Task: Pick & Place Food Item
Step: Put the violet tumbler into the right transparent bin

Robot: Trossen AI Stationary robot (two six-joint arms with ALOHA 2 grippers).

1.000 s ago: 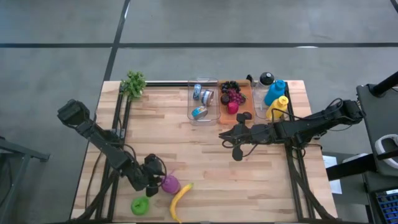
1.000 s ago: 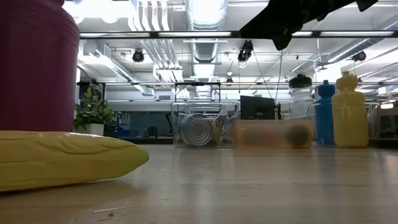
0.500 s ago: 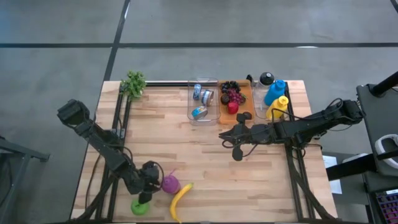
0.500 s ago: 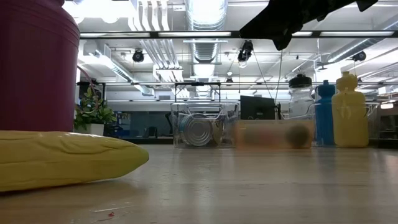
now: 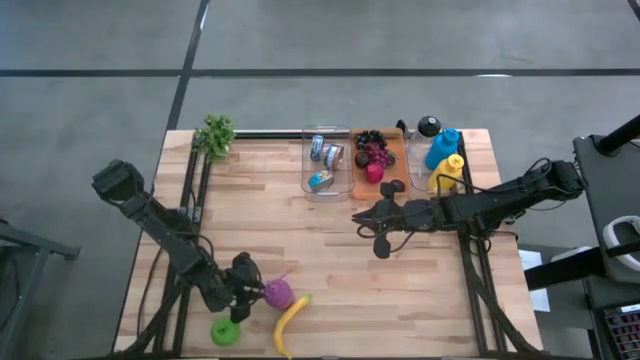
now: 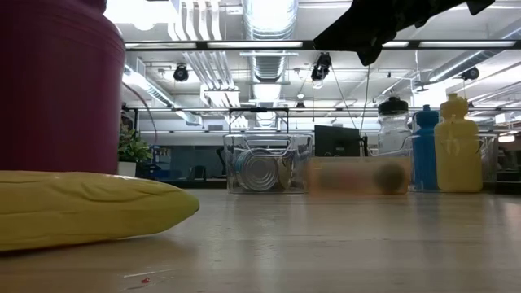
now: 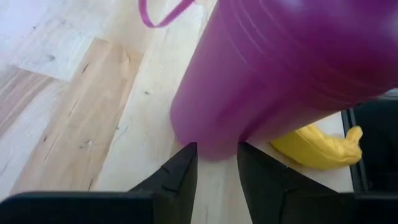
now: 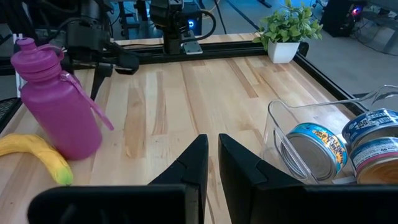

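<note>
Near the table's front-left corner: left gripper (image 5: 247,288) low beside a purple bottle (image 5: 277,294), fingers (image 7: 180,176) set narrowly apart with only a slim gap, tips just short of the bottle's base, holding nothing. Bottle upright on the wooden table (image 5: 300,240), filling most of the left wrist view (image 7: 292,68), loop strap at its top. Just beyond the bottle, touching or nearly touching its base: the banana (image 5: 289,320), lying flat, on the bottle's far side from the gripper and so not between the fingers. In the low view, banana (image 6: 89,216) close in the foreground with the bottle (image 6: 57,81) rising behind it. Green apple-like item (image 5: 225,331) at the front edge, just below the left gripper; hard to tell exactly what it is. Right gripper (image 5: 360,222) hanging over mid-table, well apart from the banana, fingers (image 8: 193,165) nearly closed on nothing. At the back edge: clear bin (image 5: 327,163) with cans, orange tray (image 5: 392,150) with fruit, blue bottle (image 5: 441,148), yellow bottle (image 5: 449,170), small plant (image 5: 215,134) at the back left.
</note>
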